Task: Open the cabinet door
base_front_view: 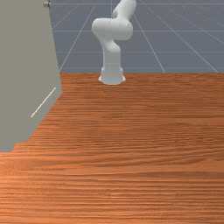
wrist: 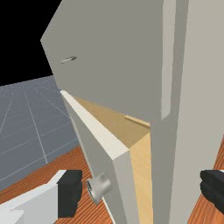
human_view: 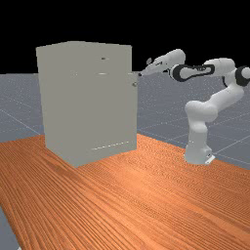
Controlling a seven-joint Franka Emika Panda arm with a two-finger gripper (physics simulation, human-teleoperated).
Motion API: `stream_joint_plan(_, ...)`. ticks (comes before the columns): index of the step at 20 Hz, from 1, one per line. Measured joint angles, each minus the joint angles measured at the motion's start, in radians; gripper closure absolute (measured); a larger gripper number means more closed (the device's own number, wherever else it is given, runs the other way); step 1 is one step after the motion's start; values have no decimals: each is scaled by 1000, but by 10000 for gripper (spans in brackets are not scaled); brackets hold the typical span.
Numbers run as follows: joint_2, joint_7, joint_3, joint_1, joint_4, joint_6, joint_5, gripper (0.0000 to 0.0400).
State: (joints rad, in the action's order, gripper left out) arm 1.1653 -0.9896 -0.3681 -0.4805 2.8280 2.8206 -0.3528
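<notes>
"How is the gripper set?"
"Opened wide; nothing is grasped. The knob is seen between the fingers, much nearer one."
"And the door?"
"Ajar, behind the knob; its free edge should be swung farther outward."

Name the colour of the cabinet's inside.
The cabinet's inside is pale yellow-tan, shown best in the wrist view.

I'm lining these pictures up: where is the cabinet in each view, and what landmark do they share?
Front view: cabinet, upper left, cut off by the edge.
Far view: cabinet, mostly left of the middle.
Wrist view: cabinet, beyond the open tool.
Shared landmark: the wooden table under it.
</notes>
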Motion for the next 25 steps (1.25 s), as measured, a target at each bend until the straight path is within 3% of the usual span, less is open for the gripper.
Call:
stream_joint_plan(5, 28, 1, 21, 9, 46, 43, -11, 0)
stream_joint_plan(10, -89, -22, 70, 17, 35, 164, -28, 0)
stream_joint_plan(16, -114, -39, 91, 5, 32, 181, -30, 0)
stream_joint_plan(18, -102, -91, 157, -11, 43, 173, -18, 0)
stream_joint_plan(22, -107, -247, 395, -10, 49, 170, 10, 0)
stream_joint_plan(25, -112, -334, 526, -7, 41, 173, 17, 0)
